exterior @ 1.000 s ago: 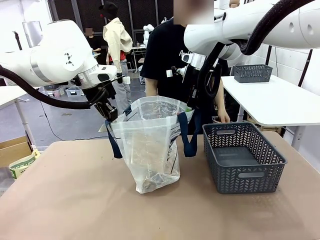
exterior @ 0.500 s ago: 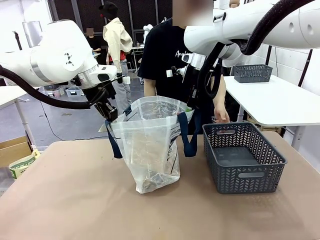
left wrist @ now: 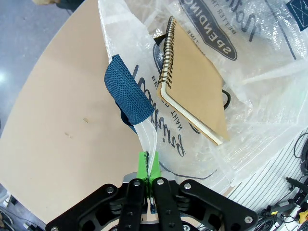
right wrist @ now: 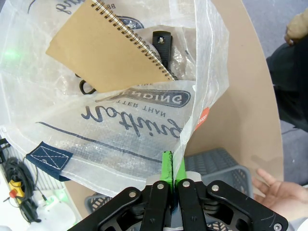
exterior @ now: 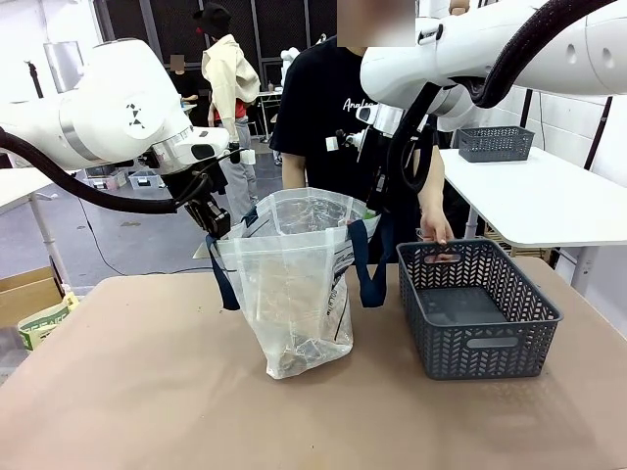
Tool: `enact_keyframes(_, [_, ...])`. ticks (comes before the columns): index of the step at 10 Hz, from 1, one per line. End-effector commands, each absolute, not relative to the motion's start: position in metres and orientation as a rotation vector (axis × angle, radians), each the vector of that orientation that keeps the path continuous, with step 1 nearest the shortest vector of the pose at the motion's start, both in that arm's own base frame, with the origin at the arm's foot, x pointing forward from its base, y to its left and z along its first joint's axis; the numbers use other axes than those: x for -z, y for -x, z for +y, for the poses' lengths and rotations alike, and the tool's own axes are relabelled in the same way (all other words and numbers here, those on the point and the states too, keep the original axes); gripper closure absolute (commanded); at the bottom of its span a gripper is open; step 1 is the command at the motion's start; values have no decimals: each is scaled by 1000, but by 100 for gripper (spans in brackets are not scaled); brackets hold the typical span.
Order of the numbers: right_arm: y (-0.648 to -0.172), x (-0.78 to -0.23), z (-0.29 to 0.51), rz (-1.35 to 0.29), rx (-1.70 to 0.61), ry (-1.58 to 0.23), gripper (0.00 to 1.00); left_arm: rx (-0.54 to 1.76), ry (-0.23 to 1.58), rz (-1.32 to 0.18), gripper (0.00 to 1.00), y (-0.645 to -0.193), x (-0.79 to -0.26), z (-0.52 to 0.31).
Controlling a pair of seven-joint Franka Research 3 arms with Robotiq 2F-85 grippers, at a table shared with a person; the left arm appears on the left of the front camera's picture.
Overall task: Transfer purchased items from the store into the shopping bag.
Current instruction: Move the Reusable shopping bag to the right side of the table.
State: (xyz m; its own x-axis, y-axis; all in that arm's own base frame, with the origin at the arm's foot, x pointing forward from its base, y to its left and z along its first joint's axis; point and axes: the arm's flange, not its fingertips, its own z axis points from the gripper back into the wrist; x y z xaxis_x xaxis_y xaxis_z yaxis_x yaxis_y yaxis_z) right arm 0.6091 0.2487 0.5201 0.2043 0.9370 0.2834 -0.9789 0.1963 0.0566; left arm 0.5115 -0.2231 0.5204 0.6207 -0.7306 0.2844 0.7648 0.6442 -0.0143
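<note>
Person's hand has dropped to basket far rim. Left jaws, right jaws: each pinched shut on shopping bag rim, mouth stretched between them. Notebook inside, below both; basket looks empty, off beyond right jaws

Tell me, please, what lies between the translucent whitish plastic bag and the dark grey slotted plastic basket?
In the front view, a strip of bare tan table separates the bag and the basket; the bag's navy strap handle hangs above it.

Robotics lab (white arms, worktables)
</note>
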Motion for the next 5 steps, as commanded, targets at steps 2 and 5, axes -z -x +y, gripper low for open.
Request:
enact_keyframes(2, [-609,-522,248,-196,-1355,-247,100,849,134,-266,100,-511,-521,-223])
enact_keyframes(5, [-609,-522,248,-196,-1355,-247,100,849,134,-266,100,-511,-521,-223])
